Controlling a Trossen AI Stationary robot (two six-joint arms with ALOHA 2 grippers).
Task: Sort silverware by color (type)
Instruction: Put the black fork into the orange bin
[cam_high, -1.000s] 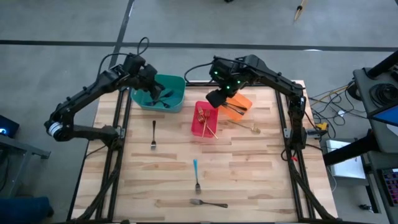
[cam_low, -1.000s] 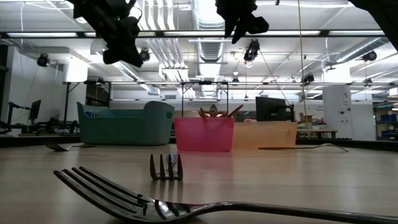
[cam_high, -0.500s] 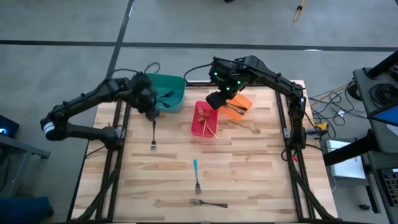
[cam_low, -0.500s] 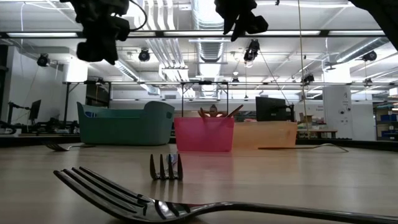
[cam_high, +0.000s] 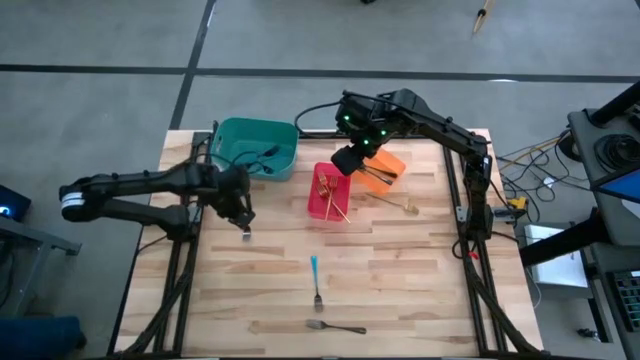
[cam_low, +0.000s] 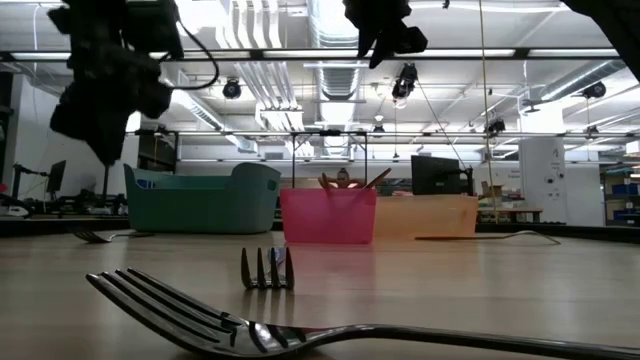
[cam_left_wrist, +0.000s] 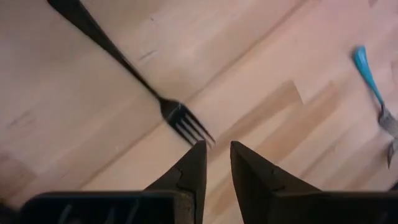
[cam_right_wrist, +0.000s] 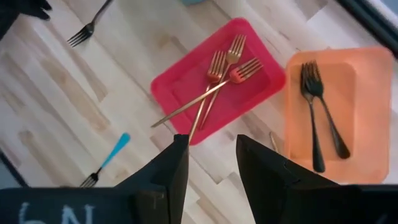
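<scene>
Hovering low over the wooden table (cam_high: 400, 280), the left gripper (cam_high: 240, 208) has its two fingers (cam_left_wrist: 186, 177) nearly together with only a narrow gap between them, and nothing is pinched there. Right under its tips is a dark fork (cam_left_wrist: 130, 74), tines pointing toward the gripper and handle running away from it, flat on the wood. Farther out from that gripper, toward the near edge, there's a fork with a light-blue handle (cam_high: 315, 280), and past that a plain silver fork (cam_high: 335, 326) lying crosswise.

Behind the left gripper sits the teal bin (cam_high: 255, 145) with some dark pieces in it; can't tell exactly what from here.

The right gripper (cam_high: 348, 158) hangs above the back end of the red bin (cam_right_wrist: 217, 87), fingers parted and empty. Below it, three gold forks (cam_right_wrist: 217, 87) lie in that red bin, crossing each other. Just beside the red bin, on the side away from the left arm, is the orange bin (cam_right_wrist: 367, 112) with two dark forks (cam_right_wrist: 320, 118) in it. One more gold fork (cam_high: 395, 202) lies on the table next to the orange bin.
</scene>
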